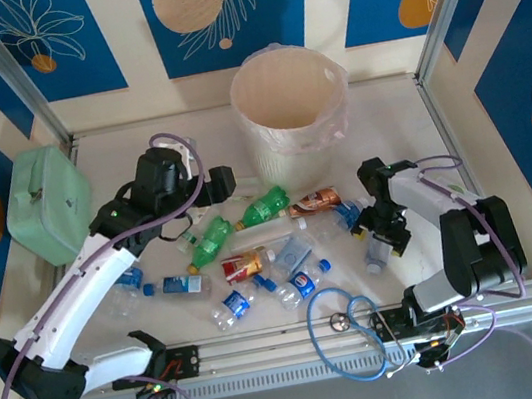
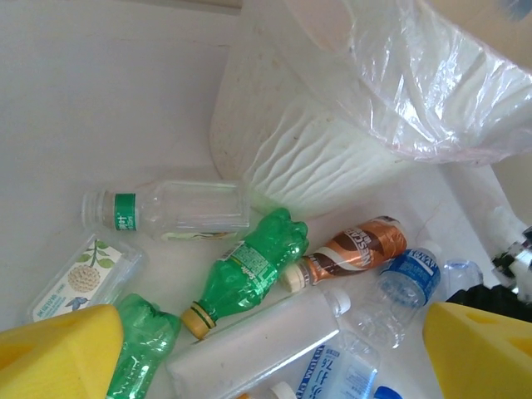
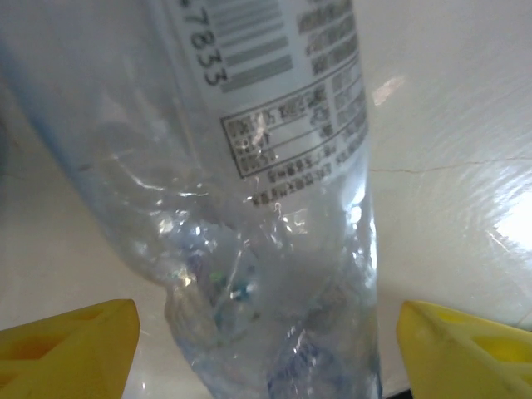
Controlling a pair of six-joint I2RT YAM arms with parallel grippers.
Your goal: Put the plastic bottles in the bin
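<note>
bottles (image 1: pixel 213 236) clutter the middle, bin (image 1: pixel 285 161) mouth open (unblocked)

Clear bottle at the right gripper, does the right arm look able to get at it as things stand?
Probably yes. The right gripper sits at the clear bottle, open fingers on either side with gaps showing, and nothing lies over the bottle there.

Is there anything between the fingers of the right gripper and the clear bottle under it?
Nothing visible. The right gripper straddles the clear bottle, and only bare table shows between its yellow fingers and the bottle.
</note>
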